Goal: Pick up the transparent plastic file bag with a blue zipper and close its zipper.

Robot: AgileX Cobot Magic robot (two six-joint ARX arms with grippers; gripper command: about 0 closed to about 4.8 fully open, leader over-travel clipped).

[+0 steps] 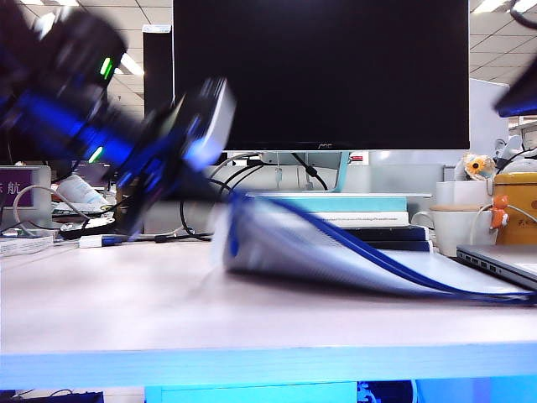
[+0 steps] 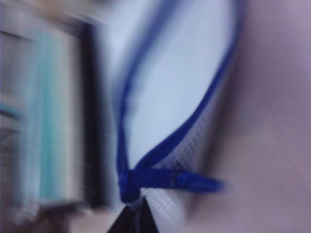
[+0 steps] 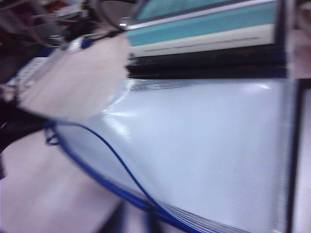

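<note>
The left gripper (image 2: 130,213) was clamped shut on the corner of the transparent plastic file bag (image 1: 336,243), right where the zipper (image 2: 165,145) ends at the little blue cord pull (image 2: 194,182), at least that's how the left wrist view read, blurry as it was. From the exterior view that arm sat on the left side of the tabletop (image 1: 126,302), and the bag's near end was lifted up off the surface while the rest still lay flat, running toward the laptop (image 1: 503,262) and in front of the stacked books (image 1: 352,217). The right gripper (image 3: 131,221) hung well above the bag; only a dark smear of its fingers showed, so honestly couldn't tell if it was open or closed, and it didn't look like it was holding anything. My worry: the zipper mouth was gaping open in a big curve, so if the left side tugged on the pull without the right pinning the bag down, the whole floppy thing would probably just slide or buckle instead of zipping. The thin corner could also slip out of that pinch
</note>
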